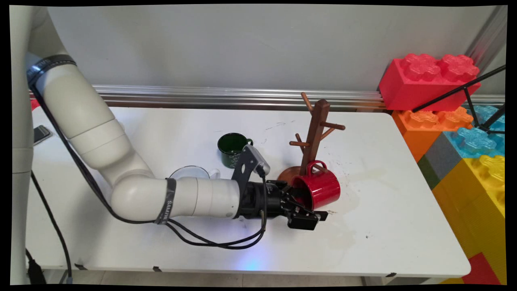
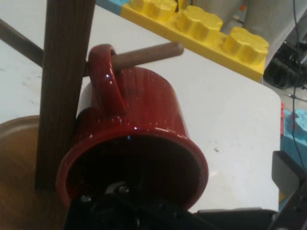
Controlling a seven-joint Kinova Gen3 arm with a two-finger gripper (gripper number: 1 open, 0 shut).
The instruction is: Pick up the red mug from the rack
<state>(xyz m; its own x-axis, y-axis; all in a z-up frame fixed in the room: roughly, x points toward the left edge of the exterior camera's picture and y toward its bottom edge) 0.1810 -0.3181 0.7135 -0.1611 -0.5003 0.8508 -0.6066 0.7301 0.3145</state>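
The near edge of the white bench (image 1: 363, 250) is closest, and just behind it the black cables (image 1: 210, 242) hang in a loop under the arm, which lies low across the bench from the left. At its end the pincer (image 1: 301, 210) is right at the mouth of the red mug (image 1: 319, 188). In the hand view the black linkage covers the lower part of the mug's opening, and the one finger (image 2: 288, 177) that shows stands clearly apart from the mug's wall, so I judge the pincer to be spread wide and not clamping the mug. The mug is glossy red, dark inside, and tipped on its side with the mouth turned toward the pincer. It lies against the wooden mug tree (image 1: 315, 133), over the edge of the tree's round base, and its handle (image 2: 105, 72) seems to be hooked on a low peg (image 2: 148, 51). I cannot tell if the mug also rests on the bench. Farther back, left of the tree, stand a white mug and a dark green mug (image 1: 232, 147), both upright. Big coloured toy blocks (image 1: 428, 79) are piled beyond the bench's right end.
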